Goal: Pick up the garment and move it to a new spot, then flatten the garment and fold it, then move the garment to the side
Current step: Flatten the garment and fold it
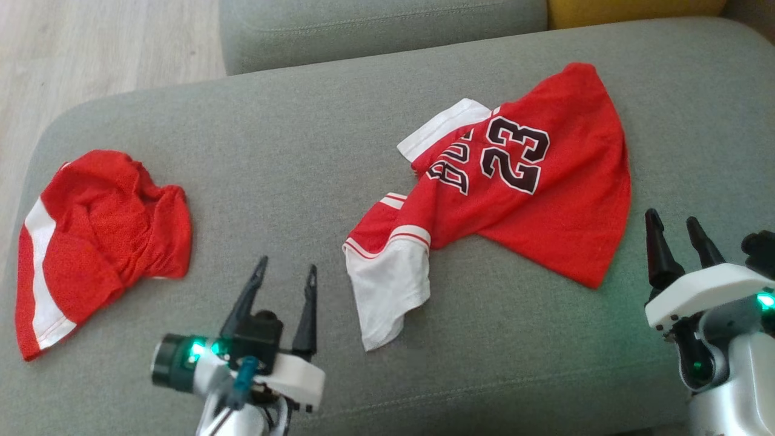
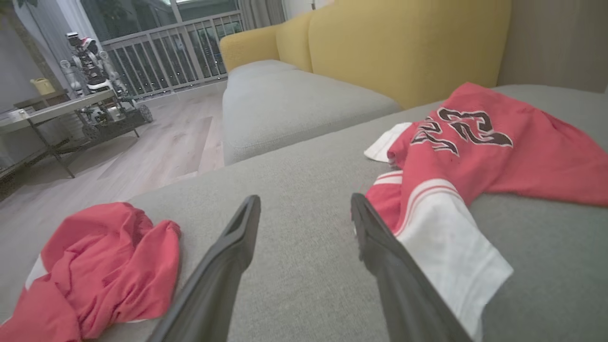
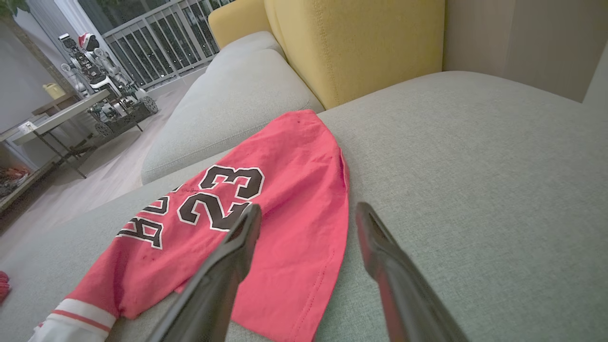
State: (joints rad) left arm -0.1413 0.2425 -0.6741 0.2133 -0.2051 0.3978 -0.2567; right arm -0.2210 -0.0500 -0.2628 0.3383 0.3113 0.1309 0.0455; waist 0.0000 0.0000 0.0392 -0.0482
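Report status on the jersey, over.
Open and empty: left gripper, right gripper. Number 23 jersey lies crumpled on sofa, unfolded. Second red garment bunched far left, clear of it.

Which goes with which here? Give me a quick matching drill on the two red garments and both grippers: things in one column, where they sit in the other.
Things
1. jersey numbered 23
2. bunched red garment
3. left gripper
4. right gripper

Places
A. open, by the jersey's lower red hem corner
B. at the left end of the grey seat
C. open, just left of the white sleeve
D. spread over the seat's middle and right

Pairs: 1-D, 2-B, 3-C, 4-A
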